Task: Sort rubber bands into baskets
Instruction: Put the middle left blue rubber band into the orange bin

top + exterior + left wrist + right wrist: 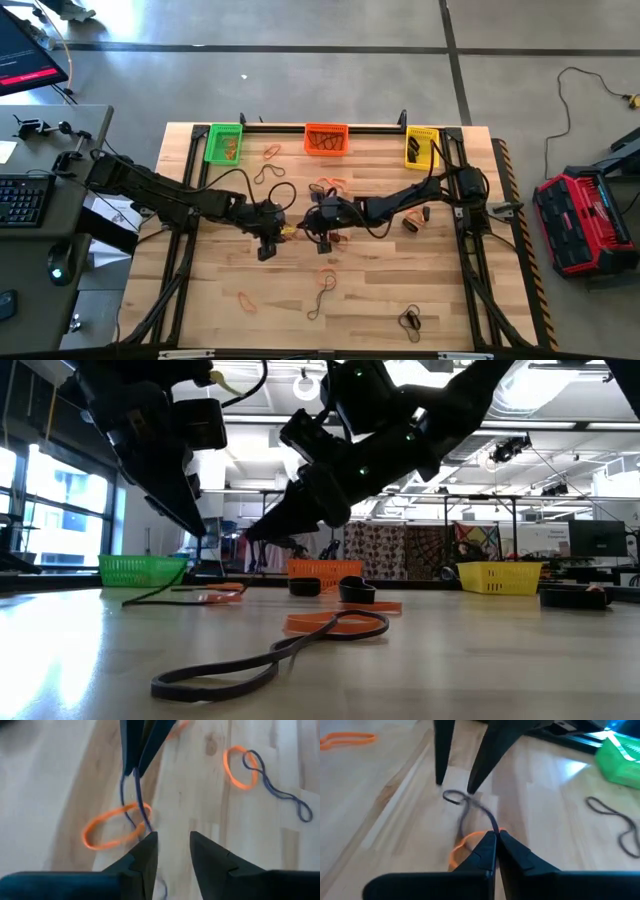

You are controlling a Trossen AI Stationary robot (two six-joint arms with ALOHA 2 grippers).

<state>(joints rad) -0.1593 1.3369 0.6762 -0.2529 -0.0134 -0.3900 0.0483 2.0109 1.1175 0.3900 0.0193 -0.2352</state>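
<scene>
My two end effectors meet mid-counter (400, 300): the right end effector (496, 840) is clenched on a dark rubber band (475, 810) over an orange band (465, 845); the left end effector (172, 847) stands released beside it. About a dozen bands lie scattered. Farthest — three baskets: green basket (223, 142) and orange basket (326, 138) holding bands, yellow basket (421, 146) something dark.

Two dark jointed arms, black cables, tapered black fingers (145, 855).

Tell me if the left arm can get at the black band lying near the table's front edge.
Probably yes. That black band lies with another on bare table, nothing over it, and the left gripper is open. The right arm is nearer, though.
</scene>
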